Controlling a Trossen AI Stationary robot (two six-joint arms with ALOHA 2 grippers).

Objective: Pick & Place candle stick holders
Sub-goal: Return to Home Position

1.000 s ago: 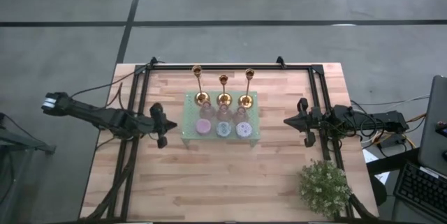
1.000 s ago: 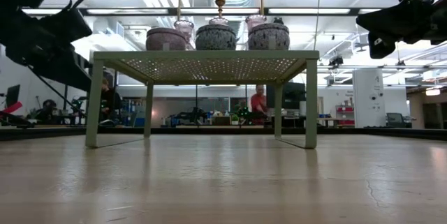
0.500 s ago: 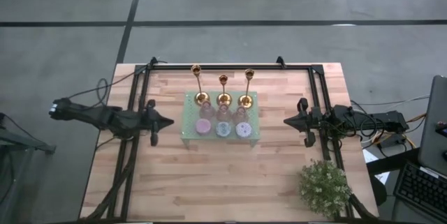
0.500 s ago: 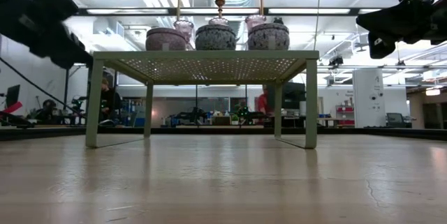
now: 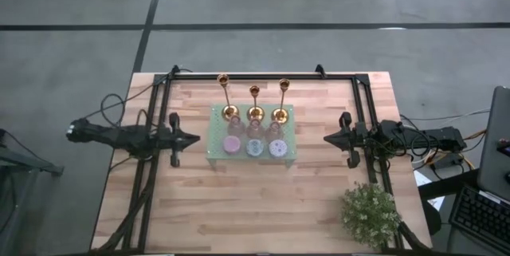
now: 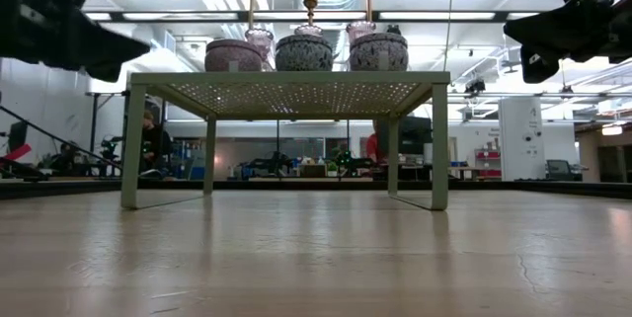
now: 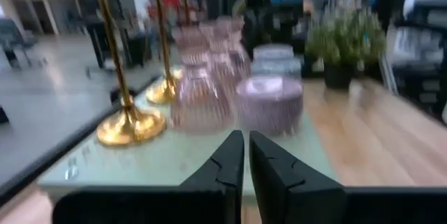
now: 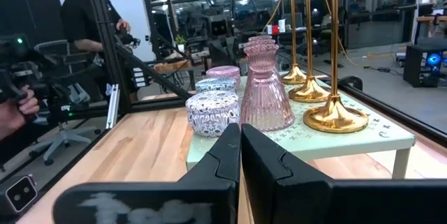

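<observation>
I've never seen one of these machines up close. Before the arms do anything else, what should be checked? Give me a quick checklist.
1. Three candle stick holders upright on the green shelf: ok.
2. Left gripper beside the shelf, not touching it: ok.
3. Right gripper on the opposite side, apart from the shelf: ok.
4. Both grippers' fingers shut, holding nothing: ok.
5. Potted plant apart from the right arm: ok.
6. Person beyond the table far enough away: cannot tell.
</observation>
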